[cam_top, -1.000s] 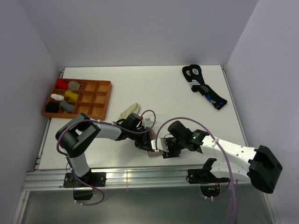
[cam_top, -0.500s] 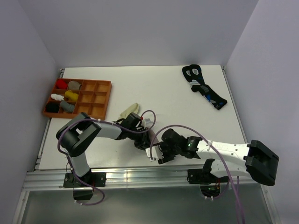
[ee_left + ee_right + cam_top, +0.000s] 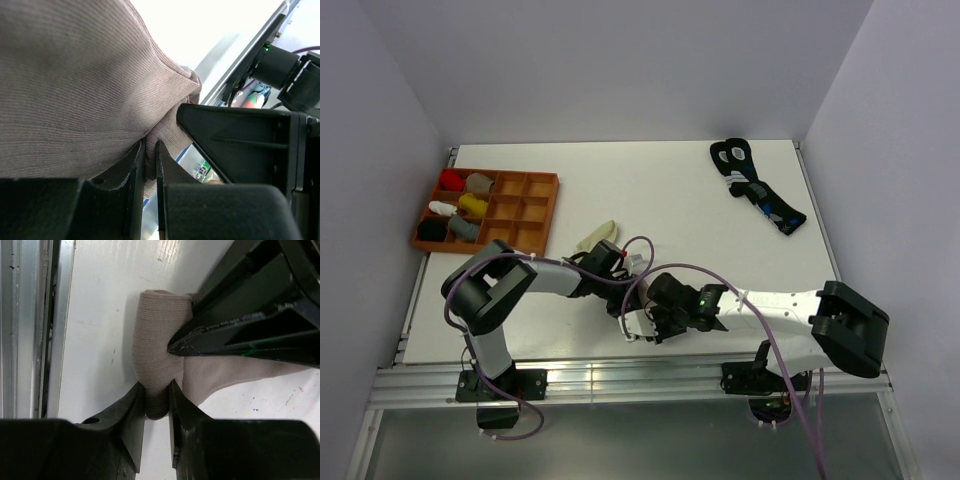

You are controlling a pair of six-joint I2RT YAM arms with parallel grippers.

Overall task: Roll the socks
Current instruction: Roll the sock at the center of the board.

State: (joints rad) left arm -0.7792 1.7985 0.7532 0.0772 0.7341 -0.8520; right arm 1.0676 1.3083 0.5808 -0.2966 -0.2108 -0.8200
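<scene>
The taupe sock (image 3: pixel 159 347) lies near the table's front edge, its end rolled into a thick fold. My right gripper (image 3: pixel 157 401) is shut on that fold from above. My left gripper (image 3: pixel 150 156) is shut on a pinch of the same sock (image 3: pixel 75 85), which fills its view. In the top view both grippers meet over the sock, the left gripper (image 3: pixel 619 303) just left of the right gripper (image 3: pixel 644 324), and they hide most of it. The pale cream sock (image 3: pixel 596 238) lies flat behind the left arm, touched by neither gripper.
An orange compartment tray (image 3: pixel 506 176) with small sock bundles (image 3: pixel 460 205) stands at the back left. A pair of black socks (image 3: pixel 756 187) with blue-and-white marks lies at the back right. The metal rail (image 3: pixel 30 330) of the table's front edge runs close beside the grippers.
My right arm has swung left up to the left gripper, and its jaws have gone from half open to shut on the sock's rolled end. The left gripper has kept its grip and place.
</scene>
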